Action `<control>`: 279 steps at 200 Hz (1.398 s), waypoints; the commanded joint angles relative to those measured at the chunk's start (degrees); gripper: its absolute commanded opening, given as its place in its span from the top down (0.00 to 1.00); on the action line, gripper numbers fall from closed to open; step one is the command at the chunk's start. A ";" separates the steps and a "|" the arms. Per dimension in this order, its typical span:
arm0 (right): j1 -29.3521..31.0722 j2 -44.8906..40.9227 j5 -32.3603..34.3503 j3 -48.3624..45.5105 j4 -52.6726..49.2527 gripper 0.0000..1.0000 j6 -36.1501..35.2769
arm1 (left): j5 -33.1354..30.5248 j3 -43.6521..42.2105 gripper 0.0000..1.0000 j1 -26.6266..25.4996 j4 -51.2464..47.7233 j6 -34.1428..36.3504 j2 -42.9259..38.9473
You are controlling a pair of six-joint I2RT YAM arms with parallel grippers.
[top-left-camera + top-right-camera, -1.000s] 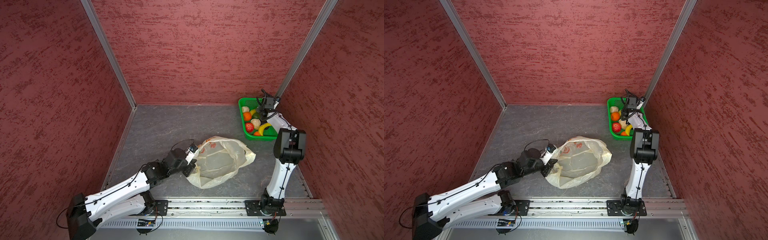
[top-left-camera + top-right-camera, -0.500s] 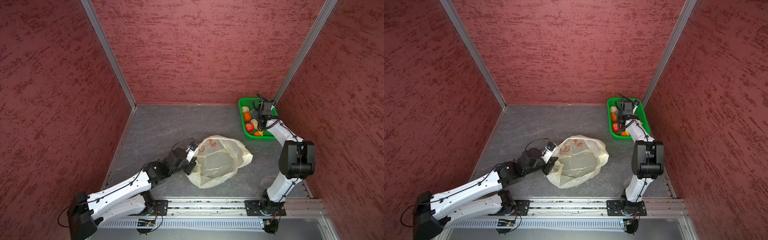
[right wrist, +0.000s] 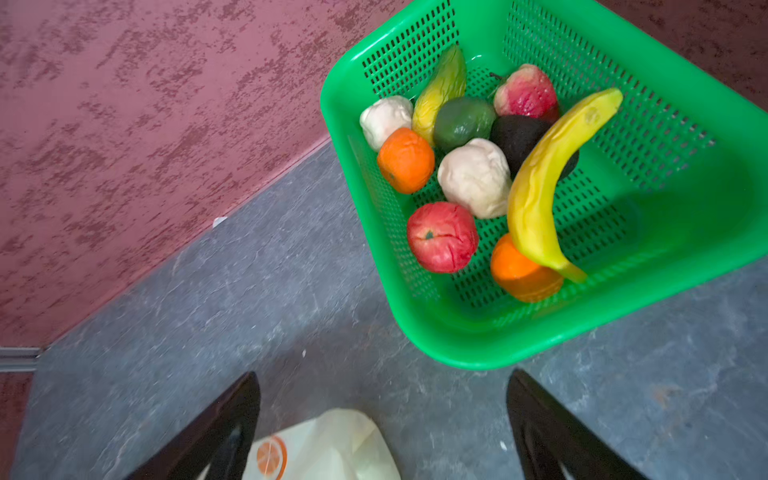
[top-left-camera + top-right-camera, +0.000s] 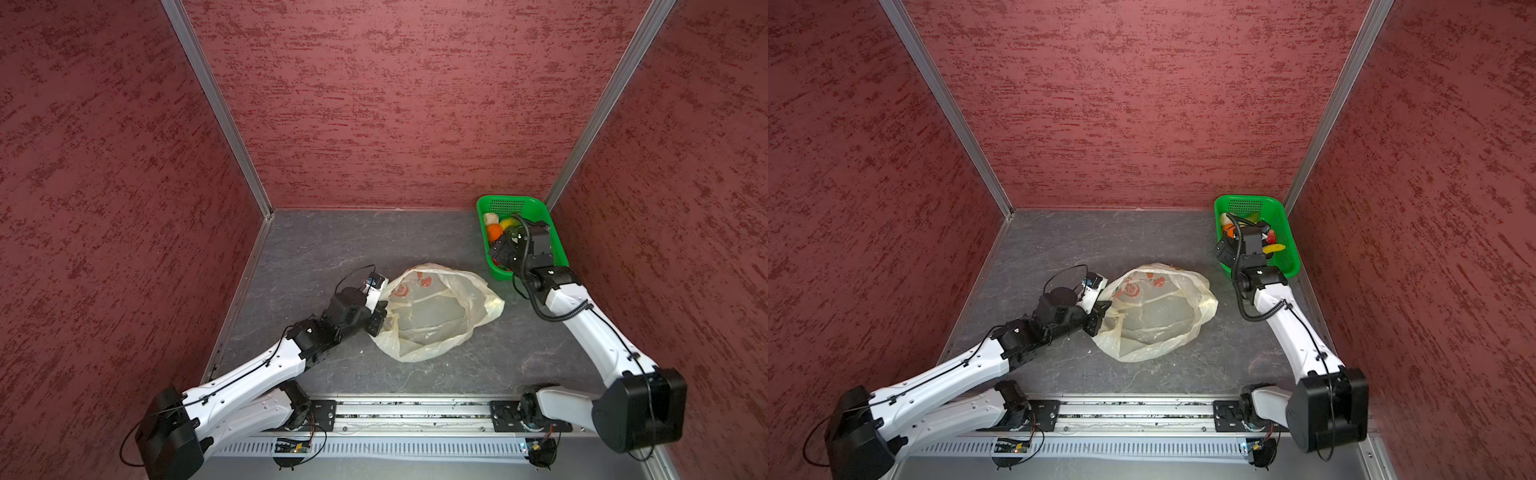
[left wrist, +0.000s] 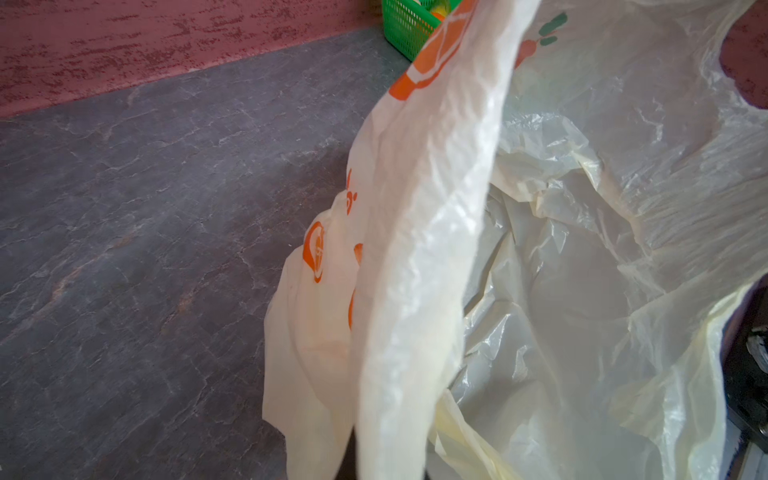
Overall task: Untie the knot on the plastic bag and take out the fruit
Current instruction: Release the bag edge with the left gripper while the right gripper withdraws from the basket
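As left end effector [image 4: 377, 319] pinches plastic bag [image 4: 440, 316], right arm [image 4: 582, 320] pulls back.

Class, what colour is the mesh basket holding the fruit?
The basket is bright green, clearest in the right wrist view.

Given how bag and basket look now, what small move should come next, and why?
Probably the left gripper should open and release the plastic bag. It is shut on the bag's rim, no fruit shows inside, the fruit lies in the green basket, and the right gripper is open and empty.
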 commanded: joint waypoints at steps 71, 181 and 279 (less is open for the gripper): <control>7.19 -18.14 -8.49 -5.68 -16.52 0.07 6.63 | 8.68 4.73 1.00 12.51 12.59 2.45 13.12; 14.79 -24.86 -10.91 -13.52 -15.56 0.05 10.60 | 15.59 21.71 1.00 18.84 20.48 3.58 38.28; 15.64 -23.15 -12.09 -15.68 -11.60 0.02 8.15 | 16.38 18.35 0.00 17.00 18.60 3.65 27.34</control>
